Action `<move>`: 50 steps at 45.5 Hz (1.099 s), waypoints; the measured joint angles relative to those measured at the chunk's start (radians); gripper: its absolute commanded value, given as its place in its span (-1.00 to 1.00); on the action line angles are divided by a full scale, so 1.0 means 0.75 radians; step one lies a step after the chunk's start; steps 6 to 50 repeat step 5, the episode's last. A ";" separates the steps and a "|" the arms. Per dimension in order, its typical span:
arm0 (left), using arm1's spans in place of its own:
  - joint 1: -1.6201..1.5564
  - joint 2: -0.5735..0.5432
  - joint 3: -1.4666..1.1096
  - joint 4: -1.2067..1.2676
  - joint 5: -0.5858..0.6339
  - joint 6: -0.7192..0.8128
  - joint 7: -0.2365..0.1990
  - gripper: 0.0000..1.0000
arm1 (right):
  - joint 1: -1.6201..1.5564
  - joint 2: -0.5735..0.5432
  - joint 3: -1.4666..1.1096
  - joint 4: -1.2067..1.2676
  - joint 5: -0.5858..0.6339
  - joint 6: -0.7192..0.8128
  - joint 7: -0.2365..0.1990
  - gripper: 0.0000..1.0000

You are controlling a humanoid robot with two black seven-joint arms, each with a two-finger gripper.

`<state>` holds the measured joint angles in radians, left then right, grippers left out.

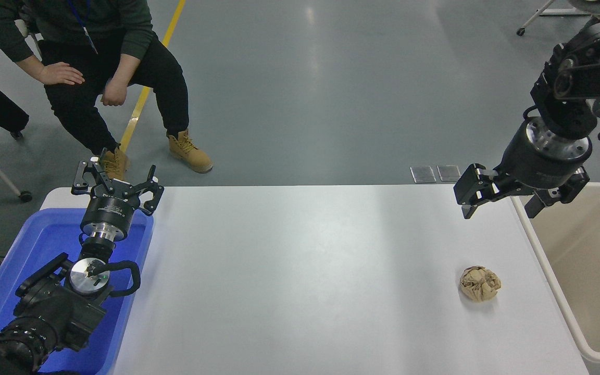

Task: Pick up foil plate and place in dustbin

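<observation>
Tabletop (305, 271): one white surface, with one small crumpled brown foil plate (480, 283) lying toward its right side.
Dustbin (586, 260): one beige bin just beside the tabletop's right edge; the part of its inside that shows has nothing in it.
Foil plate: one, crumpled, lying on the right side of the tabletop.
Right claw (503, 200): one, raised over the far right corner of the tabletop and the far-left corner of the dustbin; its fingers are spread wide and hold nothing.
Left claw (116, 182): one, parked at the lower left above the blue bin (29, 260), fingers spread apart, nothing between them.
Blue bin: one, at the tabletop's left edge, mostly covered by the left arm.
Persons: one sits at the far left beyond the tabletop, hands on the knees, in tan boots (190, 152) (two boots, one partly behind the left claw); a dark sleeve of a second person shows at the left edge.
Floor plates (435, 173): two small grey squares on the floor, side by side, behind the tabletop.
</observation>
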<state>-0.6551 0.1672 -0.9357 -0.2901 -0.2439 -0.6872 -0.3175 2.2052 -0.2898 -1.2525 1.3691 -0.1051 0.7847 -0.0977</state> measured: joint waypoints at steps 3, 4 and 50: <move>0.000 0.000 0.000 0.000 0.000 0.000 0.000 0.98 | 0.000 0.000 0.004 0.000 0.003 0.000 0.000 1.00; 0.000 0.000 0.000 0.000 0.000 0.000 0.000 0.98 | 0.000 0.000 0.006 0.000 0.005 0.000 0.000 1.00; 0.000 0.000 0.000 0.000 0.000 0.000 0.000 0.98 | 0.000 0.000 0.007 0.000 0.007 0.000 0.000 1.00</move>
